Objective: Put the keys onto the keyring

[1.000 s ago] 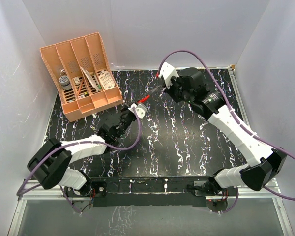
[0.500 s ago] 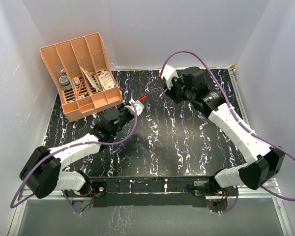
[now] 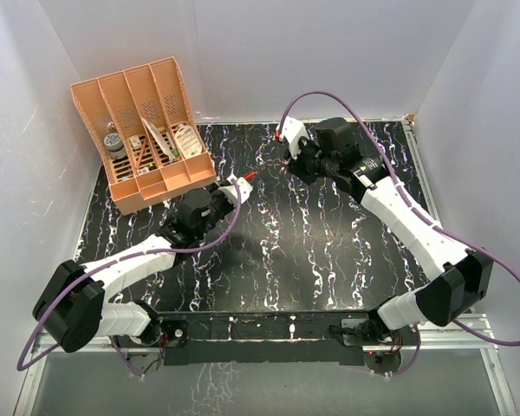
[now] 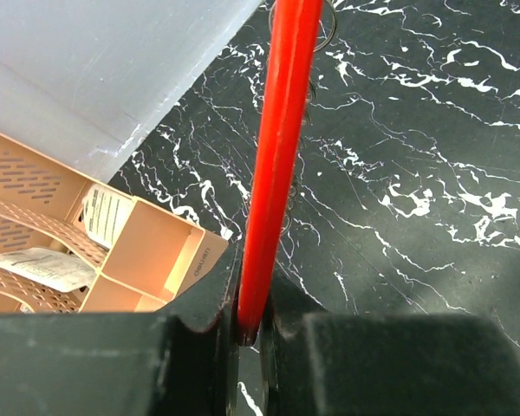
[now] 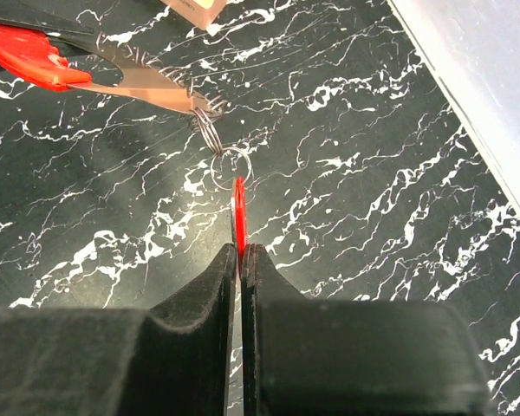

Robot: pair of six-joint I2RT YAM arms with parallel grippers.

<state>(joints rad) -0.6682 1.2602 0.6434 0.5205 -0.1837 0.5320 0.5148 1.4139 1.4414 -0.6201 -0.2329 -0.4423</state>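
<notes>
Both grippers clamped, key and keyring meeting over the back of the table.

Black marbled table (image 3: 329, 260) w/ orange organiser (image 3: 156, 185) at back-left corner; both arms reach toward back-centre. L gripper (image 4: 247, 334), just right of the organiser, has its fingers closed tight on one end of the keyring (image 4: 277, 156), seen edge-on as a long red bar pointing away from the wrist. R gripper (image 5: 240, 256) sits opposite, fingers pinched nearly together on the tiny red key (image 5: 238, 208), held edge-on. Small wire rings (image 5: 232, 165) sit btwn key top and the keyring's pale tip, touching; can't tell if threaded through. Key and keyring are both up off the table.
</notes>
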